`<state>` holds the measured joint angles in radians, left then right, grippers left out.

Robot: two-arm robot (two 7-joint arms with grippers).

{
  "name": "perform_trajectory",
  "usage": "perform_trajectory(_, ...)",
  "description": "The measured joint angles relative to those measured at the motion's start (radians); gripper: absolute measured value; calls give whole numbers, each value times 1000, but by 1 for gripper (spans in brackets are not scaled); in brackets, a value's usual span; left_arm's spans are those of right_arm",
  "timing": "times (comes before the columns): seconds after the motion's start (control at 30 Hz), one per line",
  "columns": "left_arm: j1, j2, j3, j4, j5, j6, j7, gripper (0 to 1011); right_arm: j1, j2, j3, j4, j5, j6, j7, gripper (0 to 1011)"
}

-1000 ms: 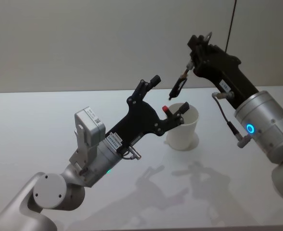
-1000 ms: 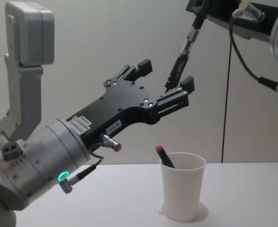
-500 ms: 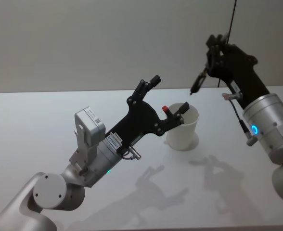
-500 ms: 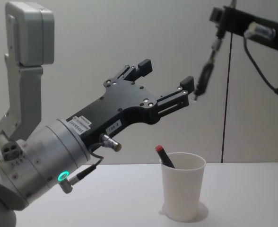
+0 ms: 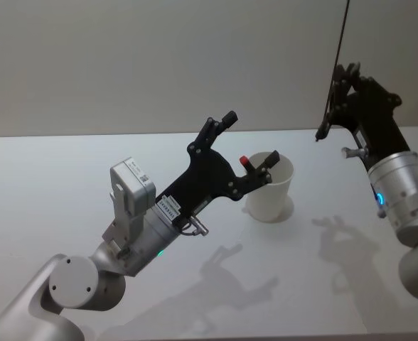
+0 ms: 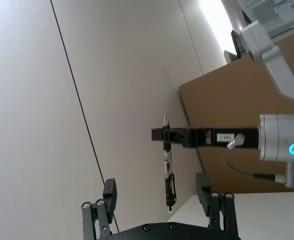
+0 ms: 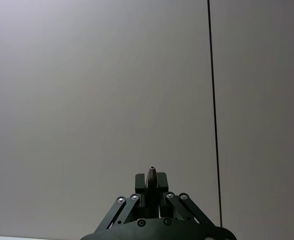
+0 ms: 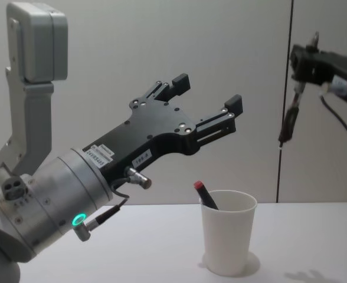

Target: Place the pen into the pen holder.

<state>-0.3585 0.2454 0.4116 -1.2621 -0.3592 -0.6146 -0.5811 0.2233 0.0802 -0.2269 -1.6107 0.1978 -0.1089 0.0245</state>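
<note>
The right gripper (image 5: pixel 335 89), pinching a slim black pen (image 8: pixel 290 116), has swung rightward, away from the white paper cup pen holder (image 8: pixel 228 239). The left gripper (image 8: pixel 206 100) stays spread above it.

The left gripper (image 6: pixel 159 197) is spread open, with one finger (image 6: pixel 109 192) on each side. Past it, farther off, the right gripper (image 6: pixel 166 135) is closed on a dark pen (image 6: pixel 168 165). Behind them are a pale wall (image 6: pixel 62 100) and a brown board (image 6: pixel 222 105).
</note>
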Motion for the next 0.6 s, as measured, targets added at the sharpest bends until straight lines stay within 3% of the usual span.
perform_trajectory(0.6,0,0,0,0,0,0,0,1000,73,-35,-11,269,-7,-179,92,130)
